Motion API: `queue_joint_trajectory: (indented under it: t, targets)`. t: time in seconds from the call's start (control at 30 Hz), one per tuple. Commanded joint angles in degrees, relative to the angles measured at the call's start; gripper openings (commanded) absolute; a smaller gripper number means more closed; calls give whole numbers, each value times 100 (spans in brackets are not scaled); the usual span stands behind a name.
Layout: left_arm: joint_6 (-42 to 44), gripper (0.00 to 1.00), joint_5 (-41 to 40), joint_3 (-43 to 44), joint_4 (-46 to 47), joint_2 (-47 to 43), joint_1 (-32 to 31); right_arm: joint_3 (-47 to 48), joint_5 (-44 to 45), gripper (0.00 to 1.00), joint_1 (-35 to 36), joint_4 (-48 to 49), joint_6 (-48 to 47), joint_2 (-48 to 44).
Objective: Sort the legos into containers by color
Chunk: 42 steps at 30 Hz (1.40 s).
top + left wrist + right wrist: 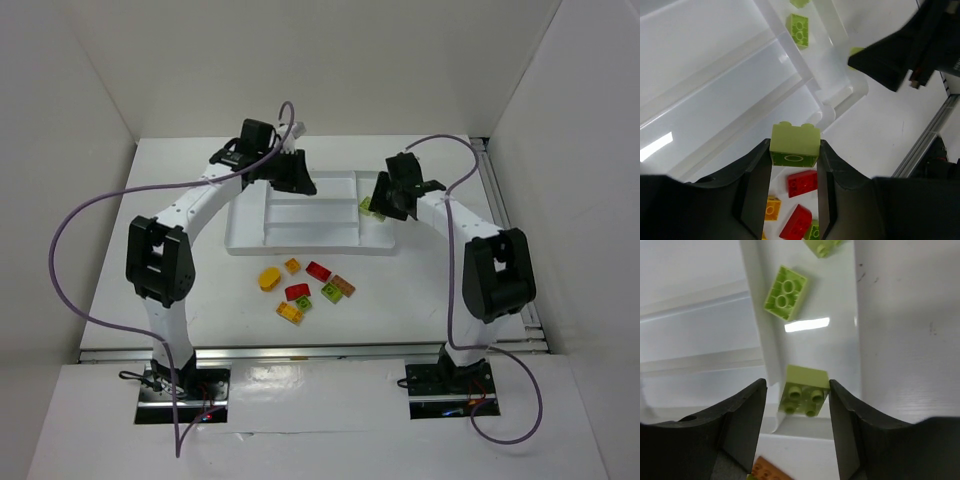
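While my left tool [795, 150] is hanging over the white tray [300, 215], it is clamping a pale green brick [795, 142] squarely between its fingers. My right tool [796, 385] is hovering at the tray's right end, over the narrow end compartment. A second pale green brick [805, 392] is sitting between its fingers with a gap showing on one side, so I am not gripping it. Two more pale green bricks [786, 293] are lying farther along that compartment. On the counter [230, 300] just in front of the tray, the others are lying loose — a yellow oval [269, 278], two red bricks [318, 270], plus yellow, orange, brown and green pieces.
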Motion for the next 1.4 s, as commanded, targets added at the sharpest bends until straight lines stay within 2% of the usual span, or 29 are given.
queue_joint_trajectory:
  t: [0.0,0.1,0.17,0.23,0.37,0.47,0.63,1.03,1.07,1.1,1.13,1.17,1.2,1.23,1.37]
  targets:
    - [-369,0,-78,78,7,27,-312,489,420,63,50,-291,-269,291]
    - [-484,0,-17,148,7,202,-487,560,349,95,102,-353,-322,371]
    - [-536,0,-16,349,-45,325,-594,560,453,97,102,-292,-322,74]
    - [-485,0,-139,551,-150,544,-760,271,1040,97,102,-292,-147,-260]
    - [113,0,-744,2024,-1055,1273,-1287,-695,1982,96,-29,-64,398,-1891]
    - [53,0,-694,2397,-1206,1722,-1419,-1005,2360,98,-161,-221,574,-2588]
    - [-281,0,-316,2670,-845,2179,-1420,-1005,2502,99,-354,-810,742,-2977]
    - [-686,0,-157,3084,-318,2760,-1754,-1365,2502,99,-407,-1092,918,-3180]
    - [-686,3,-157,3084,-257,2812,-1806,-1365,2450,99,-407,-1092,918,-3180]
    - [-686,14,-218,3084,-256,2813,-1807,-1365,2449,99,-407,-1144,918,-3180]
    - [-686,46,-218,3084,-256,2813,-1807,-1365,2449,99,-407,-1144,918,-3180]
    - [-686,59,-218,3084,-256,2813,-1807,-1365,2501,99,-407,-1214,1005,-3180]
    - [-556,77,-218,3084,-256,2813,-1807,-1304,2502,99,-407,-1215,1006,-3180]
    - [-554,100,-131,3084,-256,2813,-1807,-1304,2502,99,-407,-1215,1006,-3232]
    - [-335,100,-218,3031,-370,2427,-1807,-1304,2432,99,-407,-1145,892,-3285]
